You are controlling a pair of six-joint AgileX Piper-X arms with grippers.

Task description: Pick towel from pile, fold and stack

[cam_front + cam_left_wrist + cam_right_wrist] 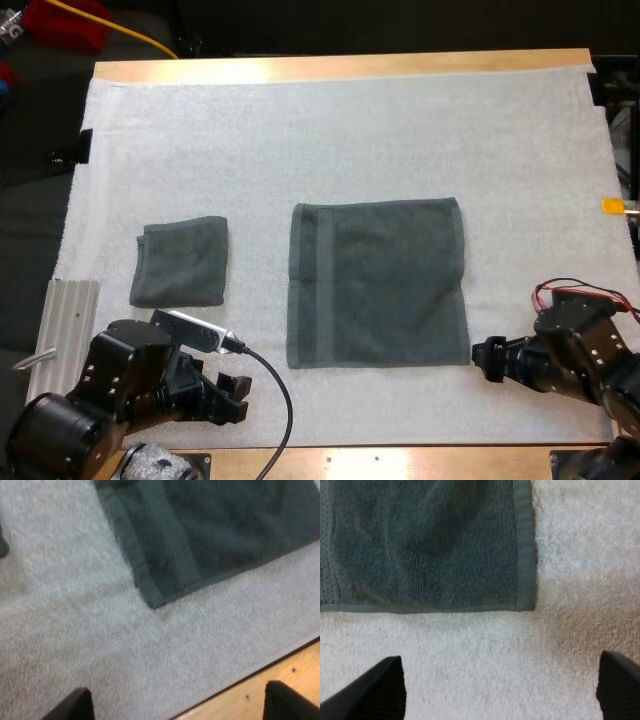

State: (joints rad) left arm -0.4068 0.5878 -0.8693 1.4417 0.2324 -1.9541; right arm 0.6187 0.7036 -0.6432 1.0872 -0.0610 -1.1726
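at centre of the nubbly white mat point(350, 130): dark grey-green towel point(378, 283), spread flat, roughly square, woven band down its left side, stitched hem at the edges. to its left, well apart: smaller folded towel point(181, 262), soft-cornered, edges slightly uneven. toward the wooden table point(350, 66) front edge: left gripper point(235, 395), black fingers spread, short of the flat towel's near left corner; right gripper point(490, 358), fingers likewise apart, just beside the near right corner. ribbed metal plate point(72, 325) at the mat's left edge, near end partly hidden by the left arm.
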